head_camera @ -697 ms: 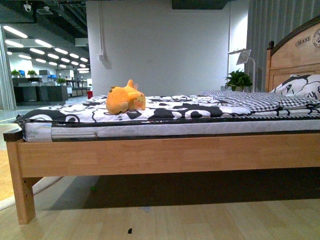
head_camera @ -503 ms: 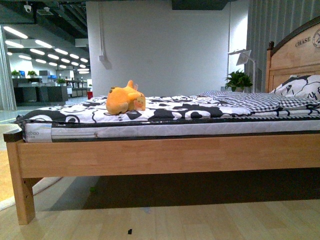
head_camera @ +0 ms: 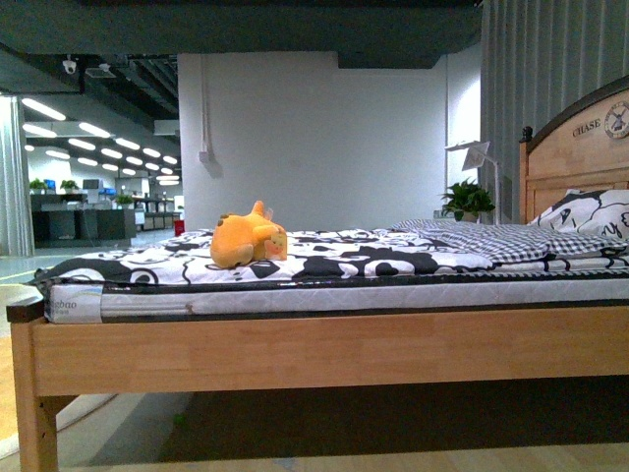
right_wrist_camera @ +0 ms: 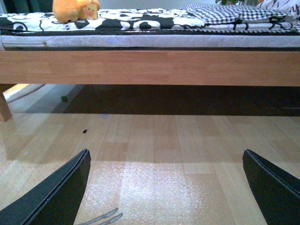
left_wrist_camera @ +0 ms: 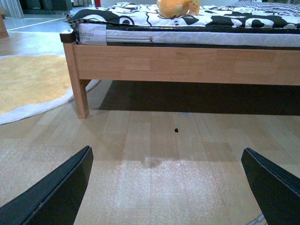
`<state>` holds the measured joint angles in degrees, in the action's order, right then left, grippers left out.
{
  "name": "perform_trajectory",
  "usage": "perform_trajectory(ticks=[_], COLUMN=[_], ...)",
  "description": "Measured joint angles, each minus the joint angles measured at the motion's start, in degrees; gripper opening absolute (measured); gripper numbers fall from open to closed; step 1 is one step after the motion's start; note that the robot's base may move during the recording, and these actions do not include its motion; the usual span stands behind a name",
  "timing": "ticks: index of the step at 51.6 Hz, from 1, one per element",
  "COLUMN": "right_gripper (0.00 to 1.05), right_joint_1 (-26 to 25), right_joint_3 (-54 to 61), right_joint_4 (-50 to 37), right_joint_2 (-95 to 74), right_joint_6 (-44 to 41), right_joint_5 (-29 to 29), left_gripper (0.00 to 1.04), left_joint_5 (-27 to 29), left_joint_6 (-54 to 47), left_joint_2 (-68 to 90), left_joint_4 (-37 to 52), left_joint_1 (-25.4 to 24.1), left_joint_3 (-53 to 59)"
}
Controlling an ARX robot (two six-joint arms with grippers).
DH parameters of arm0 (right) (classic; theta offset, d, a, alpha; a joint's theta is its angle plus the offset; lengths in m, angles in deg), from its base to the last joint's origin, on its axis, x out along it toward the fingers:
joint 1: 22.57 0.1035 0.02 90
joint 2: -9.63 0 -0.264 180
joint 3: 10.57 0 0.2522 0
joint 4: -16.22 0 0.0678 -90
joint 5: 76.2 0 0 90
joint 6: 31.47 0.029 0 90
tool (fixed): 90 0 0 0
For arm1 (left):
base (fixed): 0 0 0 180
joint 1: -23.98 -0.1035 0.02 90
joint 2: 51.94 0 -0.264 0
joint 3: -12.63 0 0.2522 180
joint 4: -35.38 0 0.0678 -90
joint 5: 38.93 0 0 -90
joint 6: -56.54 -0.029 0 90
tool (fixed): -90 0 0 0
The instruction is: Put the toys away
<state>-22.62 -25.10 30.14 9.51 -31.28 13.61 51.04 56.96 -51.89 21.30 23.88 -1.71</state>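
Front view: plush toy lies on the bed, both grippers empty

The orange-yellow plush toy (head_camera: 246, 241) lies on its side on the black-and-white sheet (head_camera: 373, 258), toward the foot end of the bed (head_camera: 324, 349). It is well apart from the checked blanket (head_camera: 511, 239) and the pillow (head_camera: 590, 211) at the headboard end. Both wrist views show it up on the mattress, far beyond the fingers.

The toy looks soft, light and squashy, with a fuzzy cover that should not slip. It will likely give under pressure rather than resist, so a shallow pinch on an ear or limb may pull free or let the body swing. The rounded body, taken across its middle, seems the safest hold. Nothing about it looks fragile, so a firm squeeze should do no harm.

The left gripper (left_wrist_camera: 165, 150) has its jaws spread wide, the two dark fingers (left_wrist_camera: 61, 192) set far apart with only bare wooden floor (left_wrist_camera: 154, 187) showing between them. The right gripper (right_wrist_camera: 166, 151) is spread just as wide over the same floor. Neither holds or touches anything. Both appear to hang low in front of the bed's side rail, below the level of the toy. The reach toward the toy does not seem to have begun yet.
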Motion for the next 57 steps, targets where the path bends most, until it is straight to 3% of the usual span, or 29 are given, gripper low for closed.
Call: perform_trajectory(ticks=[57], right_gripper=[0.98], right_joint_1=[0.0], right_joint_3=[0.0], right_joint_4=[0.0], right_joint_2=[0.0], right_joint_6=[0.0], right_joint_5=[0.0], left_gripper=[0.98], left_joint_5=[0.0], left_joint_6=[0.0], left_joint_2=[0.0], left_joint_4=[0.0], left_joint_1=[0.0], left_joint_3=[0.0])
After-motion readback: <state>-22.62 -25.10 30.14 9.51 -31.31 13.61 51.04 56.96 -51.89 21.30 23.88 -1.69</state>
